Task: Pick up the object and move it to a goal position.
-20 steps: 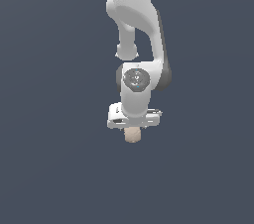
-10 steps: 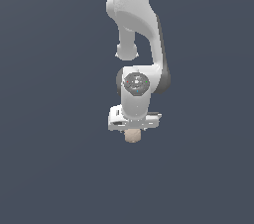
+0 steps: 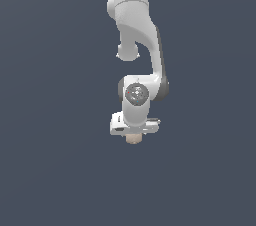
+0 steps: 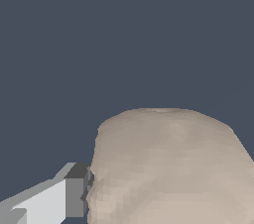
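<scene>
Shown, largest first: the arm [image 3: 135, 30], hanging down from above against a plain dark grey ground; then its fingers [image 3: 133, 137]; then the object [image 3: 133, 139], a beige lump.

Arm: bent at the elbow, with the wrist pointing straight down. No bench edge, shadow or support surface can be made out beneath it in either view.

Fingers: closed on the object. In the wrist view one grey finger pad [image 4: 76, 196] presses flat against the lump's side; the opposite finger is out of that frame, so contact on the far side is judged, not seen.

Object [image 4: 168, 168]: sits between the fingers, its lower part protruding just below them in the exterior view. It fills much of the wrist view.

Progress: the pick isn't done yet, since the lump is still in the same spot and not lifted. Lifting it and carrying it to the goal remain; no goal marker shows, so how much travel is left cannot be told.

Containers: none visible.
</scene>
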Available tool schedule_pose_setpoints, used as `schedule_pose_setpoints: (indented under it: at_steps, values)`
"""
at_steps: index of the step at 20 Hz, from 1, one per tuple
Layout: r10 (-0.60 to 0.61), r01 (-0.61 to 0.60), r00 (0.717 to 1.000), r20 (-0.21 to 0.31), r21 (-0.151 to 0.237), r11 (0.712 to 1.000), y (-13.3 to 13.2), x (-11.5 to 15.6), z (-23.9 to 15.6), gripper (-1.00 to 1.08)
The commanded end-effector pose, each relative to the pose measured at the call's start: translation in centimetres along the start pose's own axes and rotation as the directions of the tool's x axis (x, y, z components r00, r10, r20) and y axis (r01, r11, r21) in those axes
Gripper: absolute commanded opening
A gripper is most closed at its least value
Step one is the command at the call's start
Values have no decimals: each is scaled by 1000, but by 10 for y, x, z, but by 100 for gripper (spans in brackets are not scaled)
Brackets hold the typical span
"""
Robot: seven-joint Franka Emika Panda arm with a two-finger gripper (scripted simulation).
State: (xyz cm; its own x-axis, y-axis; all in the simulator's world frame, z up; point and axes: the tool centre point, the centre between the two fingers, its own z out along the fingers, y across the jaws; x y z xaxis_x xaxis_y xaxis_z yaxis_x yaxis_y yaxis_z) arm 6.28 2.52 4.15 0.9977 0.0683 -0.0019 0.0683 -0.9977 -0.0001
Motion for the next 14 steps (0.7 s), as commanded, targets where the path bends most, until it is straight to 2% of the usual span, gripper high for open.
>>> schedule_pose_setpoints:
  at_steps: [1, 2, 14]
  values:
    - [0, 0, 1000, -2, 0, 1000, 0, 1, 0, 100]
    - [0, 0, 1000, -2, 0, 1000, 0, 1, 0, -100]
    - [0, 0, 1000, -2, 0, 1000, 0, 1, 0, -100]
